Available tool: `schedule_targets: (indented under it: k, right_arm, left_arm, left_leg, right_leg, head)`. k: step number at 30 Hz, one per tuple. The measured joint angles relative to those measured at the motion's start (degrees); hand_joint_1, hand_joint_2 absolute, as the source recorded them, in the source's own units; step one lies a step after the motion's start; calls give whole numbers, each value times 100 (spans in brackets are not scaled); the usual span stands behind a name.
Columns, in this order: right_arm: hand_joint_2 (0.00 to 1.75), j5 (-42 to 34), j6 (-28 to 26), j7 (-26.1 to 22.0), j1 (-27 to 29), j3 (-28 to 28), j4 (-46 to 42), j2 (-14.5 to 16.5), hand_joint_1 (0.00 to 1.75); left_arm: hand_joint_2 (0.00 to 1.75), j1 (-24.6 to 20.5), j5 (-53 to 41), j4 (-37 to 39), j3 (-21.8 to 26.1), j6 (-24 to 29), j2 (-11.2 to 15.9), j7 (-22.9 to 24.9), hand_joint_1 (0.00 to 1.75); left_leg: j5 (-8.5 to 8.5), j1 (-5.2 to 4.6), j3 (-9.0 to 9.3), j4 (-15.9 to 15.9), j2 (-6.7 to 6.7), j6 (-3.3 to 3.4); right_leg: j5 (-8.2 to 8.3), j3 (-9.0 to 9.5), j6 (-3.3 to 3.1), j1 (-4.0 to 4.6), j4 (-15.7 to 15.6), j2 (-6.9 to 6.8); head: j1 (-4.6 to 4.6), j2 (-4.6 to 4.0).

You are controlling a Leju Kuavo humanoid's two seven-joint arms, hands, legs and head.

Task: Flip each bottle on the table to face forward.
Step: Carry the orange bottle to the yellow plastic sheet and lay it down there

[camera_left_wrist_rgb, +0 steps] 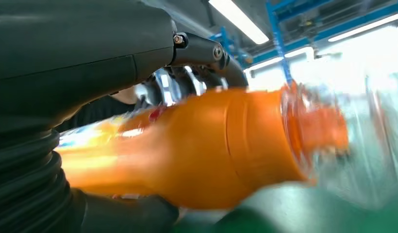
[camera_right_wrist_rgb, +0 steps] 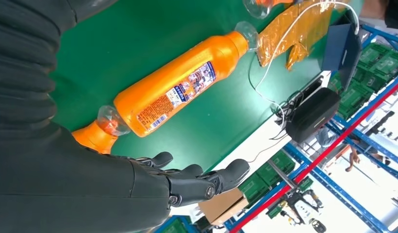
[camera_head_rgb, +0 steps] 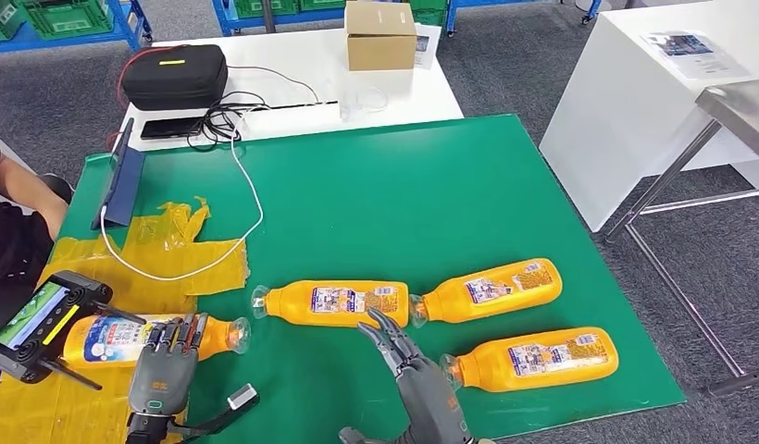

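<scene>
Bottles, four of them, orange with clear caps, lie on their sides on my green table [camera_head_rgb: 431,176]. My left hand [camera_head_rgb: 163,365] wraps its fingers over the leftmost bottle [camera_head_rgb: 107,338], which rests on yellow plastic sheeting [camera_head_rgb: 172,254] at the table's near left, cap pointing right; the left wrist view shows that bottle [camera_left_wrist_rgb: 197,150] held under the dark fingers [camera_left_wrist_rgb: 202,48], blurred. My right hand [camera_head_rgb: 408,365] holds nothing, fingers stretched out and slightly apart, hovering just below the middle bottle [camera_head_rgb: 334,302], whose label faces up and whose cap points left. In the right wrist view the same fingers [camera_right_wrist_rgb: 202,179] extend flat near that bottle [camera_right_wrist_rgb: 177,87]. Two more bottles lie to the right: the upper one [camera_head_rgb: 491,289] cap-to-base with the middle bottle, the lower one [camera_head_rgb: 533,356] nearer my right hand, both labels up. A person's arm [camera_head_rgb: 15,199] and a handheld controller [camera_head_rgb: 43,319] sit at the left edge. Behind, a white table [camera_head_rgb: 292,69] carries a black case [camera_head_rgb: 175,76] and a cardboard box [camera_head_rgb: 380,35].
</scene>
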Motion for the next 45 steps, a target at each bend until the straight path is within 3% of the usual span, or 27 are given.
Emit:
schedule_targets:
  k: [2, 13, 20, 23, 25, 28, 30, 35, 41, 45]
  right_arm:
    - [175, 28, 50, -14, 14, -57, 10, 18, 0]
    - [175, 284, 226, -16, 140, -335, 16, 203, 0]
    - [175, 307, 235, -16, 161, -411, 16, 251, 0]
    - [175, 419, 290, 3, 174, -498, 22, 269, 0]
    - [175, 615, 394, 27, 173, -630, 40, 298, 0]
    - [175, 899, 599, -75, 165, -978, 107, 426, 0]
    - [175, 1002, 699, -194, 151, -1245, 167, 545, 0]
    - [175, 1104, 855, -214, 131, -1629, 279, 740, 0]
    - [175, 905, 1624, -112, -255, -2221, 910, 1008, 0]
    - [175, 945, 1895, -112, -702, -2479, 1591, 1228, 0]
  left_arm:
    - [0, -6, 4, 34, 32, -66, 0, -297, 0]
    - [0, 558, 707, -1107, 288, -582, -140, -1566, 0]
    - [0, 768, 1003, -1360, 392, -628, -259, -1892, 0]
    - [0, 860, 1515, -1488, 509, -655, -365, -2396, 0]
    - [0, 916, 2300, -1700, 657, -854, -509, -2981, 0]
    - [0, 969, 4043, -2207, 1034, -1668, -859, -4049, 0]
    - [0, 979, 4811, -2563, 1336, -2208, -1121, -4434, 0]
    - [0, 995, 5330, -3027, 1810, -2786, -1532, -4704, 0]
    - [0, 897, 7785, -3576, 2448, -4879, -2264, -4693, 0]
    - [0, 872, 8517, -3817, 2640, -5516, -2627, -4574, 0]
  left_leg:
    - [1, 0, 10, -1, 0, -1]
    - [14, -1, 13, -1, 0, -7]
    - [13, -1, -4, 0, 2, -7]
    - [13, 0, -9, 0, 3, -7]
    - [13, 0, -13, 1, 2, -7]
    - [14, -1, -16, 1, 2, -7]
    - [13, -1, -17, 1, 2, -6]
    - [13, -2, -18, 2, 3, -6]
    - [14, -1, -24, 3, 6, -6]
    - [17, -1, -21, 4, 8, -3]
  right_leg:
    - [0, 9, -1, 0, 0, 0]
    - [2, 12, 1, -1, 1, 0]
    - [2, -11, 1, 0, 0, 1]
    - [3, -20, 2, 1, 0, 1]
    - [3, -23, 2, 2, 0, 1]
    - [4, -24, 3, 1, 0, 1]
    - [4, -23, 4, 0, 0, 1]
    - [4, -25, 4, 0, 0, 1]
    - [7, -27, 3, 0, 1, 2]
    - [17, -29, -9, 1, 1, 2]
  head:
    - [-1, 0]
    - [1, 0]
    - [1, 0]
    - [1, 0]
    - [1, 0]
    - [1, 0]
    - [1, 0]
    - [-1, 0]
    - [1, 0]
    - [1, 0]
